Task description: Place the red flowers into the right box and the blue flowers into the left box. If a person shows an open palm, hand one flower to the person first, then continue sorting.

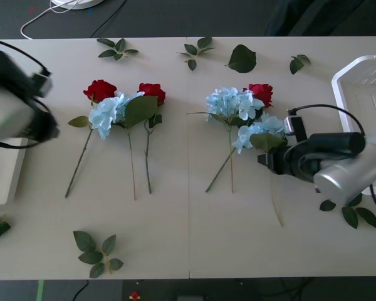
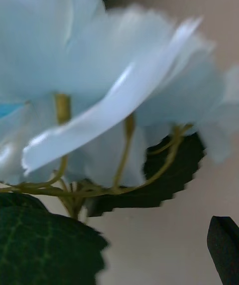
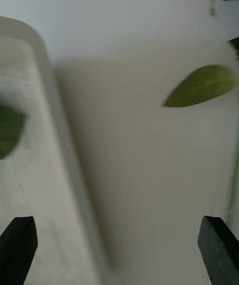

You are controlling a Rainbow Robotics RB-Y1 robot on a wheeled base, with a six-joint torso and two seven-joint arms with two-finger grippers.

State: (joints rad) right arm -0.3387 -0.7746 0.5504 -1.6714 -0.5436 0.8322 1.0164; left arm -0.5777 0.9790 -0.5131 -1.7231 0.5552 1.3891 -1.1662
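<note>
The table [image 1: 175,238] spans nearly the whole front view, pale and bare between scattered leaf sprigs [image 1: 97,251]. At the right edge, upper half, sits the right box [image 1: 344,81], its glossy rounded rim cut off by the frame; at the left edge, mid-height, a corner of the left box [image 1: 3,182] shows beneath the left arm.

The right gripper [image 1: 268,158] lies low at centre right, its snout touching the leaf and pale cluster of the nearest of the blue flowers [image 1: 257,133]. In its wrist view one black finger [image 2: 225,247] shows in the lower right corner, petals and a dark leaf close in front; the pincer is open.

The left gripper [image 3: 119,250] hangs over the left box's rim, its two black fingers [image 3: 219,247] wide apart at the bottom corners, nothing between them.

Two groups of flowers lie in the upper middle of the front view: red flowers [image 1: 100,89] with a blue cluster left of centre, another red head and blue clusters right of centre
</note>
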